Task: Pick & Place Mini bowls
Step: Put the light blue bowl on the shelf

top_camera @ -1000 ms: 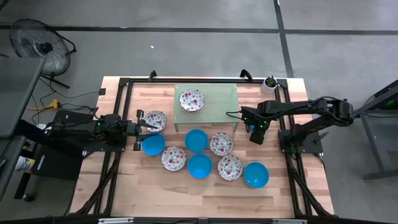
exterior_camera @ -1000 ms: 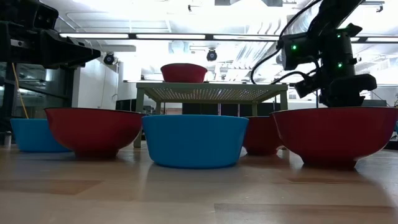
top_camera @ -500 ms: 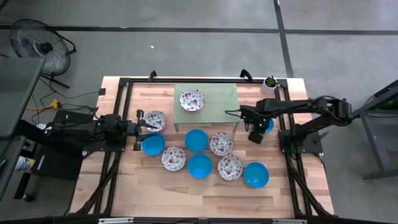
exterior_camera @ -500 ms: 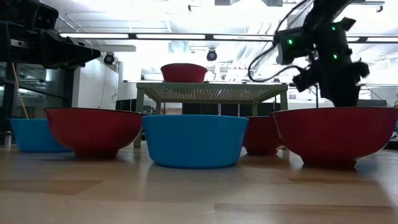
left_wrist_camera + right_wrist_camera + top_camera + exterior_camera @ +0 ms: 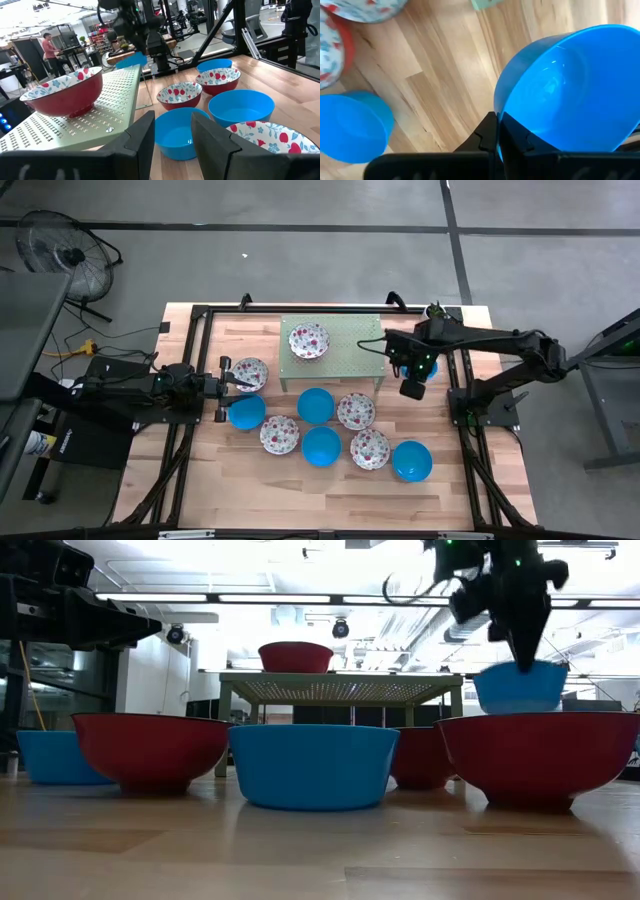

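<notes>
My right gripper [image 5: 411, 387] is shut on a plain blue mini bowl [image 5: 520, 687], held in the air off the right end of the pale green perforated stand [image 5: 332, 355]. A floral bowl [image 5: 308, 340] sits on the stand. Several more blue and floral bowls rest on their bases on the table in front of the stand, among them a blue one [image 5: 315, 405] and a floral one [image 5: 355, 411]. My left gripper [image 5: 172, 137] is open and hovers at the table's left beside a floral bowl [image 5: 250, 373], touching nothing. My right gripper pinches the blue bowl's rim [image 5: 496, 112], one finger inside the bowl and one outside. The fingers [image 5: 512, 137] come from above, pointing down. The bowl hangs beside the gripper, lifted clear of the table and roughly upright.
A small potted plant [image 5: 434, 312] stands at the table's far right corner. Black frame rails [image 5: 200, 315] border the table. Bare wood lies along the near edge [image 5: 300, 500]. A person [image 5: 50, 45] stands in the room beyond.
My right gripper has risen and shifted slightly toward the far edge, carrying the blue bowl up from behind the nearer bowls until it hangs clear above their rims. The left arm and the other bowls have kept still.
</notes>
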Robot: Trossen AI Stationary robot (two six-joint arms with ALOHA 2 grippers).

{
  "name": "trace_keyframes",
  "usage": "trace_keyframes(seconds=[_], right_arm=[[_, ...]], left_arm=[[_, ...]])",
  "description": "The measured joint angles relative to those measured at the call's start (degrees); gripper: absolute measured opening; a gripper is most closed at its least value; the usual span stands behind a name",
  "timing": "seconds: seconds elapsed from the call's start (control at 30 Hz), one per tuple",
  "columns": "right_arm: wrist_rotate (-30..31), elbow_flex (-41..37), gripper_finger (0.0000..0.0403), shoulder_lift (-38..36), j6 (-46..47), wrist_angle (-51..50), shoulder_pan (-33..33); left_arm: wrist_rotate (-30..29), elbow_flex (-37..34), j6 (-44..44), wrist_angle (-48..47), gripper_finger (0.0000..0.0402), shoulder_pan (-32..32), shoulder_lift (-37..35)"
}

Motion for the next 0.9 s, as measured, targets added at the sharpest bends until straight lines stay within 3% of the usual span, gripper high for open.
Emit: trace_keyframes(seconds=[0.47,0.73,0.9], right_arm=[[2.41,8.62,0.0,0.0,-7.49,-6.69,1.13],[1.94,10.22,0.0,0.0,-21.07,-7.45,3.02],[7.05,10.44,0.0,0.0,-30.04,-7.12,4.28]], left_arm=[[-0.01,0.0,0.0,-0.01,0.0124,0.0,0.01],[0.0,0.0,0.0,-0.01,0.0124,-0.01,-0.01],[0.0,0.0,-0.01,-0.01,0.0124,-0.01,0.0]])
